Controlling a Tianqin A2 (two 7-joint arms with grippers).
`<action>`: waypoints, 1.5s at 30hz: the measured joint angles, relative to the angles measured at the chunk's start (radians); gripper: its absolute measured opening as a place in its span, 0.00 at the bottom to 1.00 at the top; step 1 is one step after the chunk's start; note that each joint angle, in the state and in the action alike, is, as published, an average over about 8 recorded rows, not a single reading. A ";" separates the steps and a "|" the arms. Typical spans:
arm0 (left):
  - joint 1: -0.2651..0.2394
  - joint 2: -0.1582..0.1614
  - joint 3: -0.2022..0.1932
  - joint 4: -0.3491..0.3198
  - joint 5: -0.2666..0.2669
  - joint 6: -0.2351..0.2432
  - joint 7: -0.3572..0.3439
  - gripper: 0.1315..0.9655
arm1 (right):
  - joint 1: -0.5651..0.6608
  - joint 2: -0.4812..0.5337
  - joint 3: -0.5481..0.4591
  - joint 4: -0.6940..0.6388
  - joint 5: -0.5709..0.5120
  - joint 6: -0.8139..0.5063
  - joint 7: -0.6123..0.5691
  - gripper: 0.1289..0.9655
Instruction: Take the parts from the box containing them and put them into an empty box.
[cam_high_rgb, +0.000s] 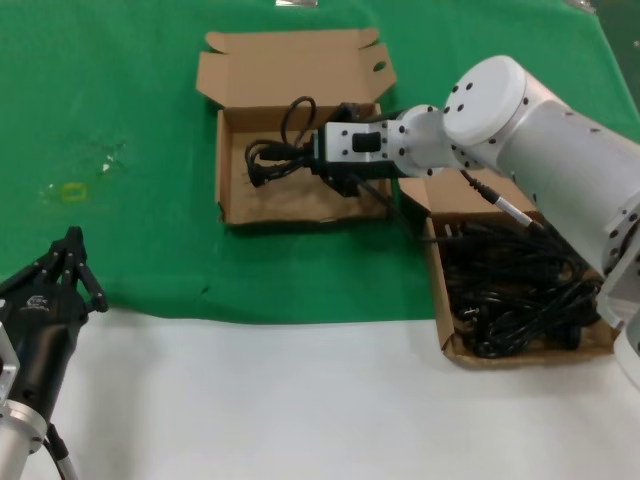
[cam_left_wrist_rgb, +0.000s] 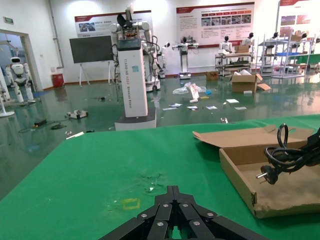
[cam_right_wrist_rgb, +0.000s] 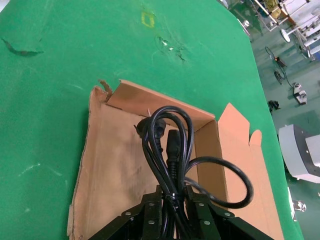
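Here my right gripper (cam_right_wrist_rgb: 172, 202) clenches the floppy, light cord (cam_right_wrist_rgb: 167, 150) mid-coil (best hold) over the empty box (cam_high_rgb: 232, 160).

Two shallow brown cardboard boxes sit open on the green surface (cam_high_rgb: 130, 120), lids folded back. The right box (cam_high_rgb: 452, 345) holds a tangled heap of black power cords (cam_high_rgb: 515, 285). The left box (cam_high_rgb: 232, 160) is bare inside except for one coiled cord (cam_high_rgb: 275, 155), its plug pointing left, hanging over the floor of the box and gripped by the right pincer (cam_right_wrist_rgb: 174, 202).
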 joint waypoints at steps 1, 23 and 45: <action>0.000 0.000 0.000 0.000 0.000 0.000 0.000 0.01 | -0.001 0.000 0.000 0.000 0.000 0.003 -0.002 0.11; 0.000 0.000 0.000 0.000 0.000 0.000 0.000 0.01 | 0.017 0.000 -0.001 -0.020 0.064 0.011 -0.065 0.36; 0.000 0.000 0.000 0.000 0.000 0.000 0.000 0.05 | 0.000 0.009 0.109 -0.026 0.127 -0.012 -0.144 0.87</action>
